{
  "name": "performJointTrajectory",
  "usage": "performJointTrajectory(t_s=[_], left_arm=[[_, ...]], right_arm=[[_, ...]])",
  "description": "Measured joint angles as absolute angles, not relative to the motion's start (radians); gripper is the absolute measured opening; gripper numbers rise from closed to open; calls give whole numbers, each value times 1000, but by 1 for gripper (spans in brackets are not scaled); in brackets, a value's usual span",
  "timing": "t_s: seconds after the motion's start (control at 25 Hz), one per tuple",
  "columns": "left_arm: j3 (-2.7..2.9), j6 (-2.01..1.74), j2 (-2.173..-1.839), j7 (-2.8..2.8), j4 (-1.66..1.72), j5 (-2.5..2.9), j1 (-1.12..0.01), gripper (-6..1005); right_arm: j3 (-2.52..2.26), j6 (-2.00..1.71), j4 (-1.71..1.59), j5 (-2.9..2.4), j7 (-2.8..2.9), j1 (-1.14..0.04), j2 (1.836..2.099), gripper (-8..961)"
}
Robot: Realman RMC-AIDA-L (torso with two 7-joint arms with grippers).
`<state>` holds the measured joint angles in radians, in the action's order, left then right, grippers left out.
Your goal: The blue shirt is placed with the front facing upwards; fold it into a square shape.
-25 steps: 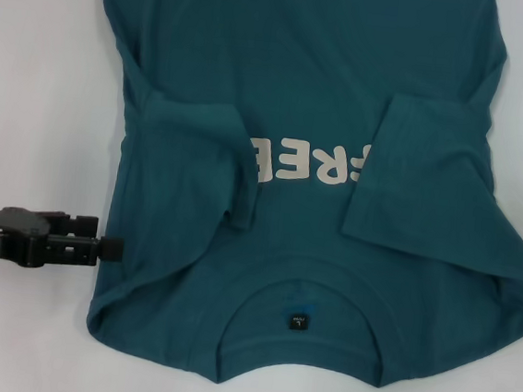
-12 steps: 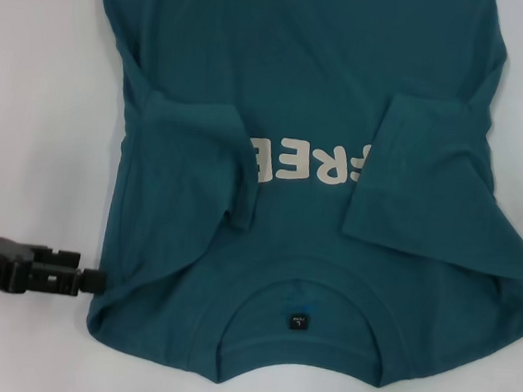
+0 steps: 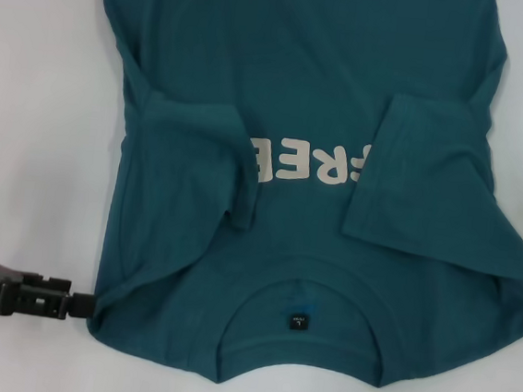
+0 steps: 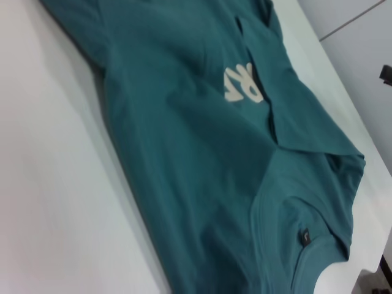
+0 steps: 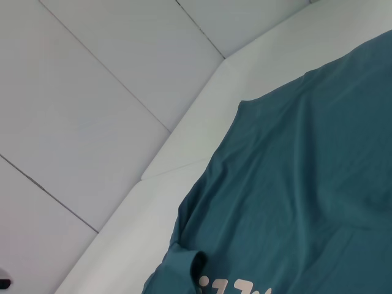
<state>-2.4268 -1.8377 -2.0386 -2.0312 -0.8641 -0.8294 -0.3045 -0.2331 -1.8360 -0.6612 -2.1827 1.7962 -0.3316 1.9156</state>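
Blue shirt (image 3: 308, 99), sleeves folded in, body folds not yet made.

Spread front-up on the white tabletop (image 3: 40, 91), collar at the near edge and hem far, it has both sleeves laid over the chest, partly covering the "FREE!" lettering (image 3: 306, 161). Judging from this, the lengthwise folds to a square are left. The left gripper (image 3: 84, 305) sits low at the near-left shoulder corner, tip touching the cloth; whether its jaws are apart or together I cannot tell. The right gripper is out of sight.
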Motion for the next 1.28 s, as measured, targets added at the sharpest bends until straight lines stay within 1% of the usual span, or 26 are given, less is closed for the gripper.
performJointTrajectory(t_s=[0.36, 0.88, 1.28], left_arm=[[-2420, -1830, -2043, -2080, -859, -793, -308, 875], [-2421, -1821, -2082, -2105, -856, -721, -353, 875], [-2417, -1825, -2085, -2112, -847, -721, -383, 875]], right_arm=[[-222, -1836, -661, -2183, 1807, -332, 1912, 915], [-222, -1838, -661, -2183, 1807, -340, 1905, 915], [-221, -1838, -661, -2183, 1808, -341, 1901, 915]])
